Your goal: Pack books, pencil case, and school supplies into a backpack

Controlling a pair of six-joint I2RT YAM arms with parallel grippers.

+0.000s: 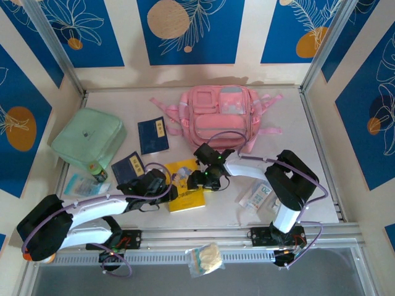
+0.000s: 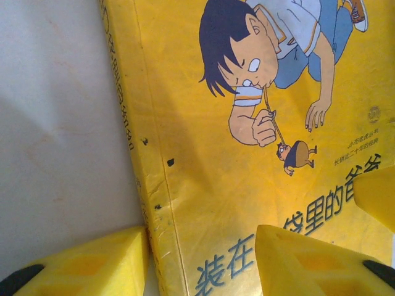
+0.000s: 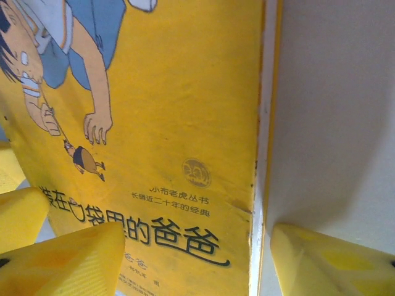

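**Thin book, grip by its edges**

The book [image 1: 186, 196] lies flat mid-frame on the desk [image 1: 308, 154], below the backpack [image 1: 221, 114]. My left gripper [image 2: 200, 250] and right gripper [image 3: 197, 246] gape astride its spine and opposite edge. Probably light, floppy and slick.

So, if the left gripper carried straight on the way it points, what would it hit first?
Most likely the yellow book: the left gripper points down at its spine edge, jaws open astride it, with the table beside. Depth is unclear.

Yellow cartoon book [image 1: 188, 198] flat before backpack [image 1: 222, 114]
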